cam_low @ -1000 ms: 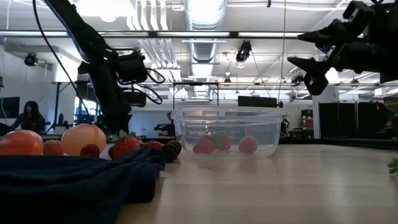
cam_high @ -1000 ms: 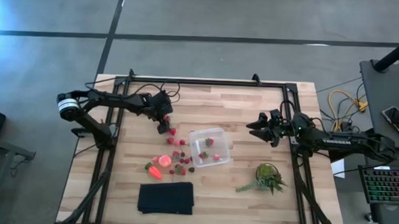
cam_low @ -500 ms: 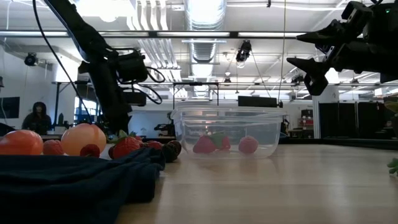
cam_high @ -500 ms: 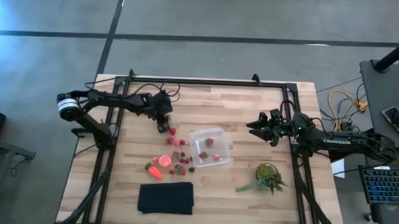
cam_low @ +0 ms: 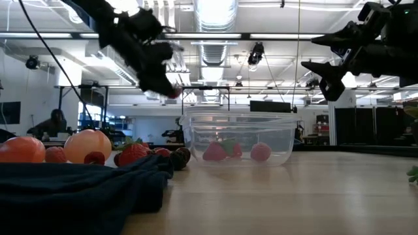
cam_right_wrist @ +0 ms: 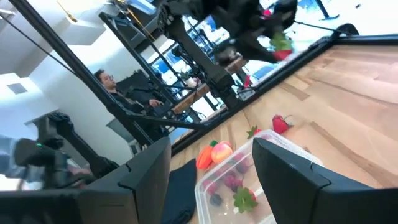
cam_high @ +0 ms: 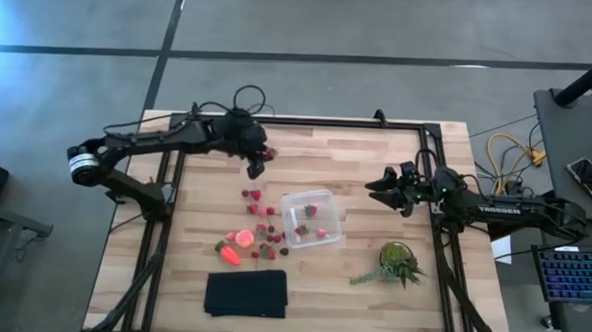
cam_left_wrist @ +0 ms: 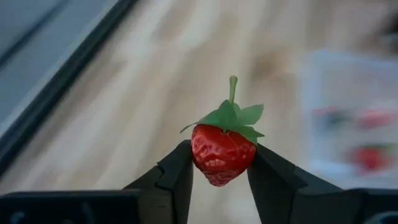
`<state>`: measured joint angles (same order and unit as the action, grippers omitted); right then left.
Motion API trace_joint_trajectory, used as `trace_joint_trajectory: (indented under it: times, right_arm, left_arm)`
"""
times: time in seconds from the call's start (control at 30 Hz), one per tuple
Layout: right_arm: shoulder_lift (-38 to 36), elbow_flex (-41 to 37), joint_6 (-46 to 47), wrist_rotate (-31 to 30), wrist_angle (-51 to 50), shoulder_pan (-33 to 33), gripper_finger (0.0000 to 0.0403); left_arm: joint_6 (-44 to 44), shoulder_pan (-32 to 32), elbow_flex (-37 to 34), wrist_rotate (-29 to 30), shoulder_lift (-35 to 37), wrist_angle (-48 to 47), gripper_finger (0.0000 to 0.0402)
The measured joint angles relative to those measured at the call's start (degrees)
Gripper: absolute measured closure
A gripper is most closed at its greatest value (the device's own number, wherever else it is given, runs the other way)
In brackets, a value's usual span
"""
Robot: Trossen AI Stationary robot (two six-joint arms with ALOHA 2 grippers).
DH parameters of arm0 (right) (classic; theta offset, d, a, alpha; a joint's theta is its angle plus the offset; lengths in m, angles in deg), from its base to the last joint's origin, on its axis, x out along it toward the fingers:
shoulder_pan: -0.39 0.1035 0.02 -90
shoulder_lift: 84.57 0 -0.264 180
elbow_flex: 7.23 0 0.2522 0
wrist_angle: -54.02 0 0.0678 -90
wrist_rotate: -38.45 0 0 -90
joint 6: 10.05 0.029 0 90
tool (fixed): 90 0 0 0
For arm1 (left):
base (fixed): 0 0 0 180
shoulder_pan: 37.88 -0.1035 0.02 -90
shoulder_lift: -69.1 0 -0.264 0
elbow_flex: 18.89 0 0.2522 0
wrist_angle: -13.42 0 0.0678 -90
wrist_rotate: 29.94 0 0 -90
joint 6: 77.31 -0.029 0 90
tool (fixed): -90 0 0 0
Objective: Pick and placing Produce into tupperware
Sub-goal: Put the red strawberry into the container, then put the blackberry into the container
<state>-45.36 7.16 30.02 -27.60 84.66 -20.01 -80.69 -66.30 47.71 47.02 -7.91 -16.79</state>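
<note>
- Red strawberry (cam_left_wrist: 222, 153) sits pinched between the left claw's (cam_left_wrist: 219, 169) two fingers, lifted clear of the tabletop (cam_high: 376, 160).
- Clear tupperware (cam_high: 312, 220), with a few berries in it, lies at the claw's 4 o'clock in the high view.
- Carry it over the rim, centre, lower, then release.
- Right claw (cam_high: 385, 189) waits spread open, holding nothing, at the tub's 2 o'clock.

My left gripper (cam_left_wrist: 221, 169) is raised clear of the table, its arm stretched in from the left edge, fingers (cam_left_wrist: 177, 177) pinched on something small. My right gripper (cam_high: 379, 190) hangs over the right side, fingers spread, arm reaching in from the right.
</note>
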Motion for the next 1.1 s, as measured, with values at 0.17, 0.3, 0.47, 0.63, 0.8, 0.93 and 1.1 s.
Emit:
trace_joint_trajectory:
  times: [0.17,0.3,0.47,0.63,0.8,0.93,1.1]
  right_arm:
    - [0.0,0.0,0.0,0.7,-1.5,0.0,0.0184]
    - [0.1,0.0,0.1,3.6,-1.8,0.0,0.0184]
    - [0.2,0.0,0.5,8.7,-2.7,0.0,0.0184]
    - [0.3,0.0,0.9,12.5,-3.6,0.0,0.0184]
    - [0.3,0.0,1.9,13.6,-3.9,0.1,0.0184]
    - [0.2,0.0,2.4,16.4,-3.8,0.1,0.0184]
    - [0.2,0.0,3.8,18.2,-3.4,0.2,0.0184]
  left_arm:
    - [0.0,5.3,4.7,-10.6,-4.7,-2.4,0.0287]
    - [2.4,11.0,7.2,-11.0,-9.8,-2.6,0.0287]
    - [7.2,17.7,8.7,-11.5,-14.6,-0.7,0.0282]
    - [13.2,21.1,9.4,-8.6,-16.9,3.2,0.0244]
    - [18.1,23.5,9.5,-5.2,-17.0,4.6,0.0183]
    - [18.5,25.4,9.5,-1.5,-16.0,4.0,0.0146]
    - [20.6,29.9,9.5,5.2,-11.6,-0.4,0.0136]
